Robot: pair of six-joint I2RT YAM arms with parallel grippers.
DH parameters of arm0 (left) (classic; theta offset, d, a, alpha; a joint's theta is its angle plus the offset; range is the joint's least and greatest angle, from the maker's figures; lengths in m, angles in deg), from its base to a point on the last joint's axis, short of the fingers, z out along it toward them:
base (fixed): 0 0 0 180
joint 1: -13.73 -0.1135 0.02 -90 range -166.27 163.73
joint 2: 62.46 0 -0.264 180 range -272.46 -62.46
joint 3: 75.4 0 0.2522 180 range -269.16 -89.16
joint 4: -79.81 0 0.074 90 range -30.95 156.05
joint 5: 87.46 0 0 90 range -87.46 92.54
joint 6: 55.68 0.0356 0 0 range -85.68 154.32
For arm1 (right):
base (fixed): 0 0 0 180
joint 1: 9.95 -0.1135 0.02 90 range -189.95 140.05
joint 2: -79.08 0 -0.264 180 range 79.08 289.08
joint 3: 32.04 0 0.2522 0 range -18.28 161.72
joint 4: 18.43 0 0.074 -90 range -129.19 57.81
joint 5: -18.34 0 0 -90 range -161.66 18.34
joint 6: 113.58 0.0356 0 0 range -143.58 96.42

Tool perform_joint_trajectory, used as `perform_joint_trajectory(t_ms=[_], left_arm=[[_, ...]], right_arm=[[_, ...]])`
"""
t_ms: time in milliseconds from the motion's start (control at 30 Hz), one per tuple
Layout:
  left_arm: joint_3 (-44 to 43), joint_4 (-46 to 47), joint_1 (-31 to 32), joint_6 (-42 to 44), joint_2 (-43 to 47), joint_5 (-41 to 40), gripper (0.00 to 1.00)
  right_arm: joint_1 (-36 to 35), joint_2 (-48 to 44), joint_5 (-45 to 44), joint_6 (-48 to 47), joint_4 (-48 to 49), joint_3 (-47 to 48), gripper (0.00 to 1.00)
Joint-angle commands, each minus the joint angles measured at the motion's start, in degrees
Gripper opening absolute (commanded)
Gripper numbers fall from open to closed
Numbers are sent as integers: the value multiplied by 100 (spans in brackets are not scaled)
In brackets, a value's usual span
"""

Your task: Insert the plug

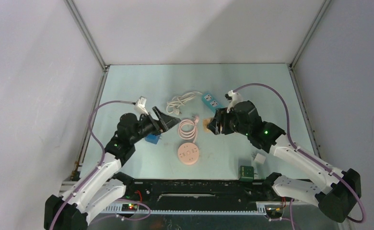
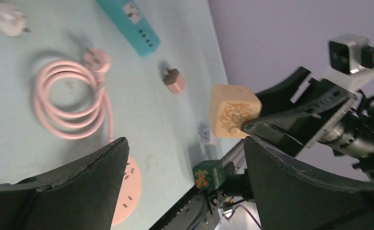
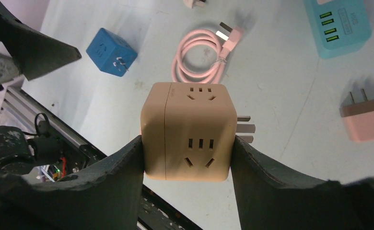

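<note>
Right tool pressed onto two opposite side faces of the tan cube adapter, which it carries clear of the table; left tool spread wide and holding nothing. The adapter's flat prongs project sideways from the face next to one finger, so their axis runs across the tool's reach rather than along it. The teal power strip, the likely receptacle, lies flat on the table with its sockets upward. The adapter hangs just to the near side of the strip. Its prongs point toward the strip's side of the scene but roughly parallel to the table, not down into the sockets. Judged from this, the coming move turns on handing the adapter over to the left tool, with the prongs still to be lined up with one socket along the strip's long axis, which runs obliquely across the table. The right arm is plainly nearer the strip; the left tool hovers farther from the strip, beyond the pink cable, open to take over the adapter.
</note>
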Motion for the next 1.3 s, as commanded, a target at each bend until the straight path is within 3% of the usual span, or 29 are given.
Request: perform_joint_trajectory(t_ms=[0,333,500,667,767,1000,1267], left_arm=[[52,867,349,-158,-32,292,94],[143,1530,1192,1550,165,-250,93],[235,2084,1803,3574,355,-241,93],[-136,1471,2313,6048,187,489,97],[-343,1260,2455,6936,-46,720,97],[-813,1097,2780,8156,-573,400,95],[-1573,532,2877,8574,-1365,306,95]], right_arm=[[-95,-240,-46,343,797,-11,46],[-112,-346,243,551,735,-19,46],[-97,-416,505,631,679,-12,46],[-89,-508,697,664,574,-10,46],[-89,-546,801,665,519,-16,46],[-119,-565,980,659,426,-19,46],[-133,-605,1081,633,386,-50,46]])
